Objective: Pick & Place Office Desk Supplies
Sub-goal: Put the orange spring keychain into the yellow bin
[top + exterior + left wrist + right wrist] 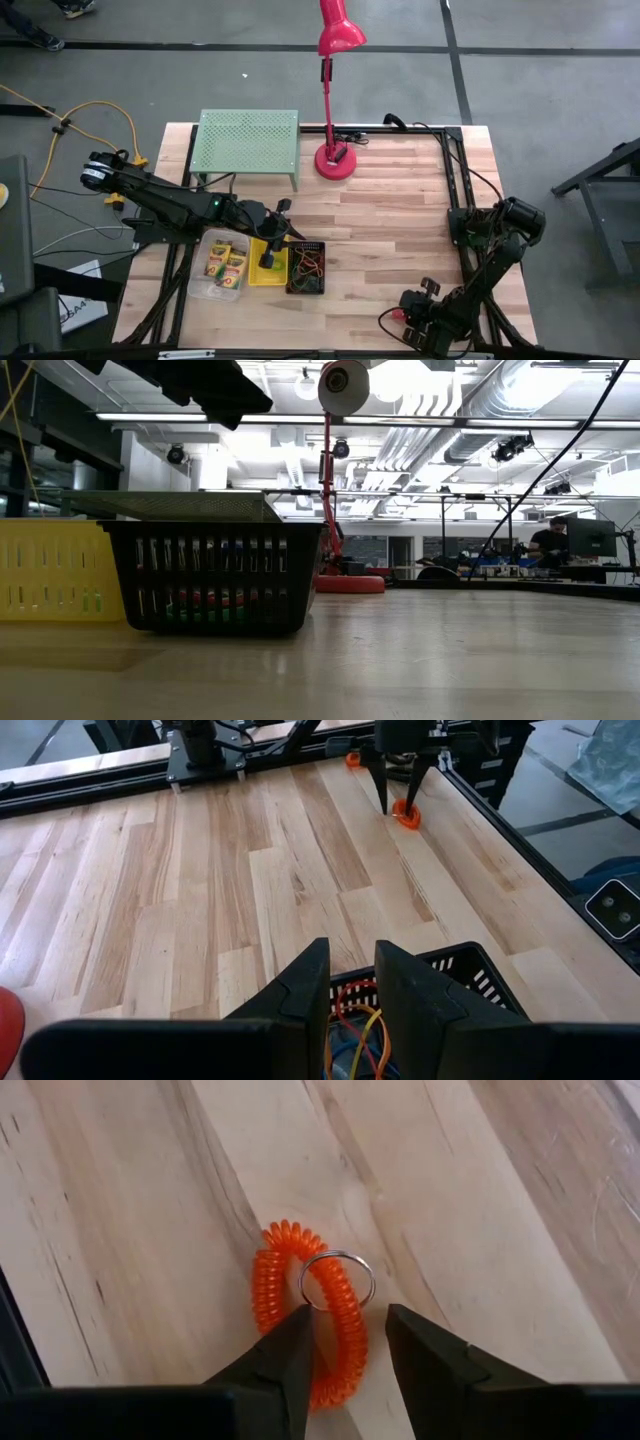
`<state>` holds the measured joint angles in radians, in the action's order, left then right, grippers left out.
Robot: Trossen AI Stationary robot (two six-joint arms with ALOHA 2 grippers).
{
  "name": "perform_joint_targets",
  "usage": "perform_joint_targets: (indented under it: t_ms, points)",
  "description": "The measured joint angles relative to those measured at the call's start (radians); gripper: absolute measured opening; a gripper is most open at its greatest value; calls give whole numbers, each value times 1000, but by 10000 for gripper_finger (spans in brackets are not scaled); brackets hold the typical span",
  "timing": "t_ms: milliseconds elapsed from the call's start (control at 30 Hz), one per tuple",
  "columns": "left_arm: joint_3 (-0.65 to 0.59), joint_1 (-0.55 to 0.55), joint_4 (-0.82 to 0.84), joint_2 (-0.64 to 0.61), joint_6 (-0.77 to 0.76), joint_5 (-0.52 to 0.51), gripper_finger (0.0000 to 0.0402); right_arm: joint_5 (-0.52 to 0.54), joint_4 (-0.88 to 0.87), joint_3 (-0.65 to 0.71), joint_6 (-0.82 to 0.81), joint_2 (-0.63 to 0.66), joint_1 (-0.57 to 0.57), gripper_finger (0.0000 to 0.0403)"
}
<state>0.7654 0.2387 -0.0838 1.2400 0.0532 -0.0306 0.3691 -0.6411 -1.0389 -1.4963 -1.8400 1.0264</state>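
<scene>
Table [390, 220]: light wood planks, dark frame rails along the edges.

Clear bin [222, 268]: set at the left front of the table; yellow crayon boxes [228, 262] are laid inside it.

Yellow bin [268, 264]: placed between the clear bin and the black mesh bin [306, 268], touching both; a green-handled item is seen in it, too small to identify.

Black mesh bin: coloured loops [352, 1018] are held in it, red, orange and yellow.

Left gripper [352, 982]: positioned above the yellow and black mesh bins; its fingers [305, 990] are parted by a narrow gap, and nothing is seen between them.

Right gripper [350, 1342]: lowered at the right front corner of the table; its fingers [285, 1355] are parted and set on either side of an orange coil loop [300, 1305] with a metal ring [338, 1280], which lies flat on the wood. Contact with the coil cannot be told.

Red desk lamp [336, 100]: stood at the rear centre.

Light-green perforated rack [248, 142]: stood at the rear left, just beside the lamp base.
</scene>
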Motion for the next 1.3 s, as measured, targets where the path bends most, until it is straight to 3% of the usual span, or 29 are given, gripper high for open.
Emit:
perform_joint_targets:
  t_ms: [400, 700, 1300]
  points:
    - [0, 0, 1, 0, 0, 0, 79, -5, -6, 2, 0, 0, 0, 17]
    - [0, 0, 1, 0, 0, 0, 79, 17, -7, 2, 0, 0, 0, 13]
    - [0, 0, 1, 0, 0, 0, 79, 385, 134, 4, -50, -4, -61, 6]
